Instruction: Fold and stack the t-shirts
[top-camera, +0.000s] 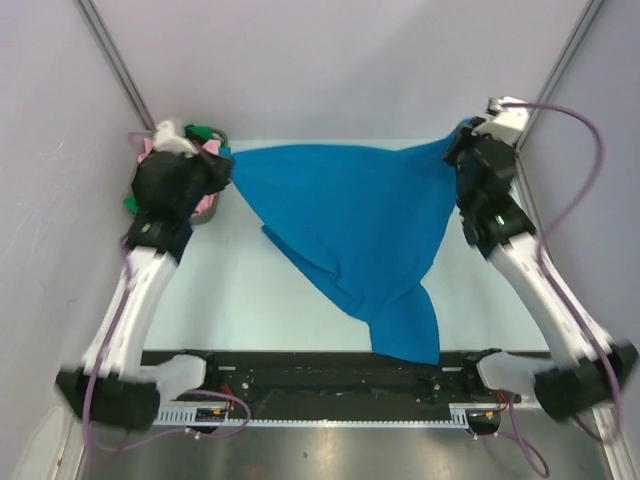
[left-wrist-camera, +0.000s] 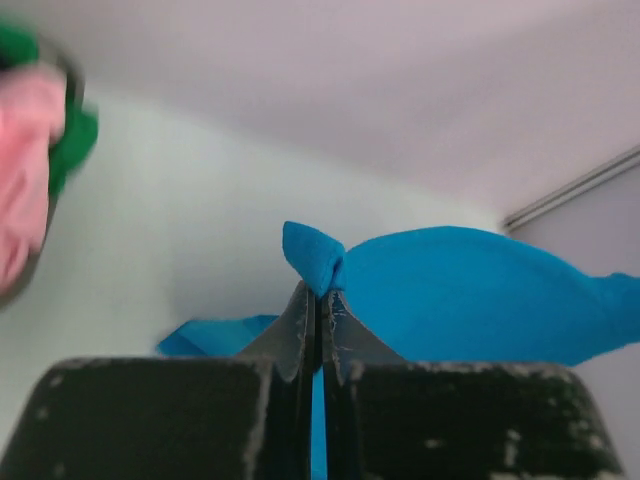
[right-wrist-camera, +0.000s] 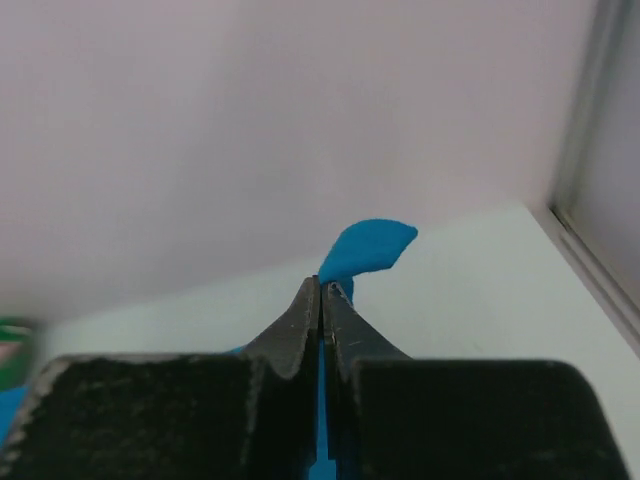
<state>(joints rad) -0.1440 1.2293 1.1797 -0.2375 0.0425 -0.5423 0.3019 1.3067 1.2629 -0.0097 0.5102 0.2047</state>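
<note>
A soft, plain bright blue t-shirt (top-camera: 345, 225) is held stretched between the two grippers. Its upper edge is drawn almost straight from one to the other. The rest falls as a smooth, tapering sheet whose narrow end reaches the near edge of the pale counter (top-camera: 240, 300).

The left gripper (left-wrist-camera: 318, 292) is clenched on a bunched corner of the cloth, and a small wad of fabric protrudes just beyond its scuffed black tips. The right gripper (right-wrist-camera: 321, 285) is clamped in the same way on the opposite corner, with a rounded blue flap standing past its tips.

Little room is left outward of either gripper. The left one is set close to the lilac side wall, with a round grey basket (top-camera: 205, 212) just beside it. The right one is near the other wall and a metal post (right-wrist-camera: 575, 110). Bare counter is seen between the two, on both sides of the hanging cloth.

From above, the basket is largely hidden by the left arm. In the left wrist view, a pink shirt (left-wrist-camera: 25, 160) and a green shirt (left-wrist-camera: 75, 140) are shown, blurred, at the left of that gripper.
</note>
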